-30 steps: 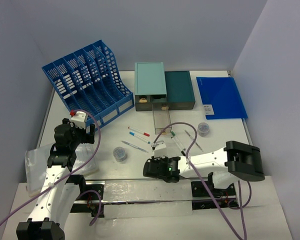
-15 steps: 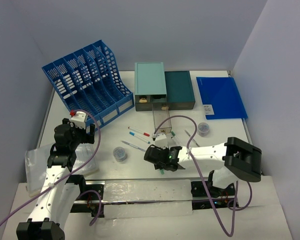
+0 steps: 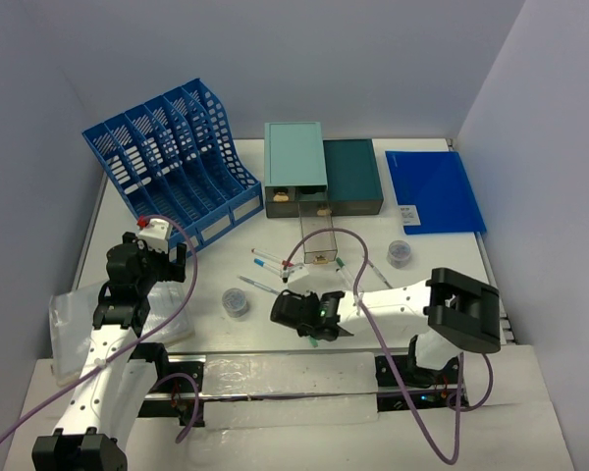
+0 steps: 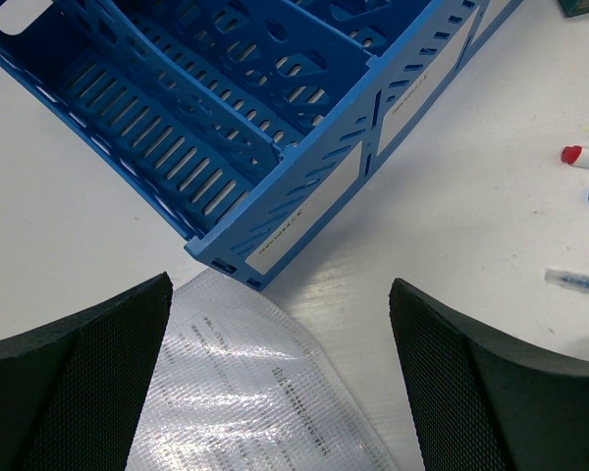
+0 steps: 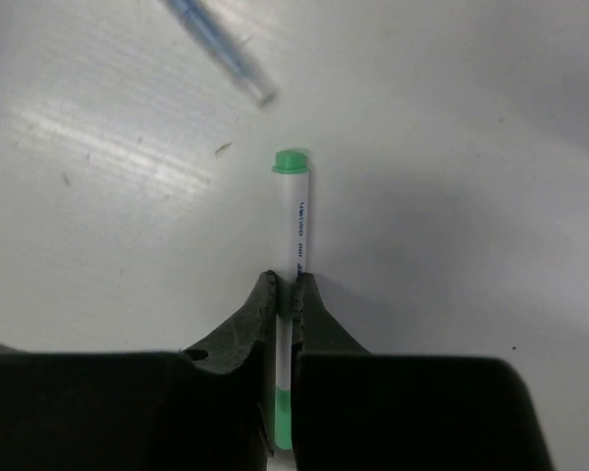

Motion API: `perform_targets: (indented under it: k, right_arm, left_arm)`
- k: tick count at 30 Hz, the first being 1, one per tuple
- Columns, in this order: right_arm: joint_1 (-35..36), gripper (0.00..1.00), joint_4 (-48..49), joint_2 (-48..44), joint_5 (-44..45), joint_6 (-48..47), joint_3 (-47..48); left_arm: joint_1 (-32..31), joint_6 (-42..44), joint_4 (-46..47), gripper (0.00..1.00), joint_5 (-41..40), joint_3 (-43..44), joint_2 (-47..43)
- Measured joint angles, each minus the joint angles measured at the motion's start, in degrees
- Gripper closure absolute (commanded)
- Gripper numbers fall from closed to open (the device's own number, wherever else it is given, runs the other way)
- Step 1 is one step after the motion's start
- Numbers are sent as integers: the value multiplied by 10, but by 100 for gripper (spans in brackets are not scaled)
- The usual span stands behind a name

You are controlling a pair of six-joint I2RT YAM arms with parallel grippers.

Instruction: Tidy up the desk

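Since a moment ago the right gripper [image 3: 296, 310] has slid left, pinching the green pen [image 5: 295, 226] tight, likely to tidy it off the desk [image 3: 216, 265]; the left gripper [image 4: 280, 334] waits wide open.

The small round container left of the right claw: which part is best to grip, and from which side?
Grip the small round container across its curved side wall, coming straight down from above. It stands low on the desk with bare surface around it, and being round, any finger direction should work. The open left claw is free; the right claw holds a green-capped marker.
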Motion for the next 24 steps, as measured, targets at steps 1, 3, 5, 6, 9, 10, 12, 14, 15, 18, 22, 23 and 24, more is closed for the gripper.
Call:
perform_targets:
  k: [1, 3, 5, 6, 9, 10, 12, 14, 15, 18, 22, 23, 24]
  right_arm:
    - [9, 100, -8, 0, 0, -3, 3]
    - [29, 100, -29, -4, -2, -14, 9]
    - [46, 100, -46, -21, 0, -32, 23]
    - [52, 100, -51, -34, 2, -44, 32]
    - [59, 100, -44, -99, 15, -86, 75]
    - [55, 100, -33, -124, 22, -103, 91]
    - [37, 100, -4, -167, 34, -131, 121]
    - [-5, 100, 28, -198, 43, -154, 144]
    - [-33, 100, 43, -207, 48, -161, 151]
    - [-132, 100, 73, -212, 62, -183, 166]
    - [-206, 100, 74, -174, 64, -203, 187]
    - [-215, 100, 74, -161, 61, -207, 192]
    - [-223, 100, 74, -147, 57, -211, 194]
  left_arm:
    - [0, 0, 0, 2, 0, 0, 0]
    - [0, 0, 0, 2, 0, 0, 1]
    - [0, 0, 0, 2, 0, 0, 1]
    - [0, 0, 0, 2, 0, 0, 1]
    - [0, 0, 0, 2, 0, 0, 2]
    - [0, 0, 0, 2, 0, 0, 2]
    - [0, 0, 0, 2, 0, 0, 2]
    - [0, 6, 0, 2, 1, 0, 2]
    - [0, 9, -1, 2, 3, 0, 2]
    - [0, 35, -31, 1, 27, 17, 5]
    - [1, 79, -98, 1, 93, 104, 26]
    - [1, 88, -111, 1, 108, 131, 34]
    - [0, 94, -121, 1, 123, 160, 47]
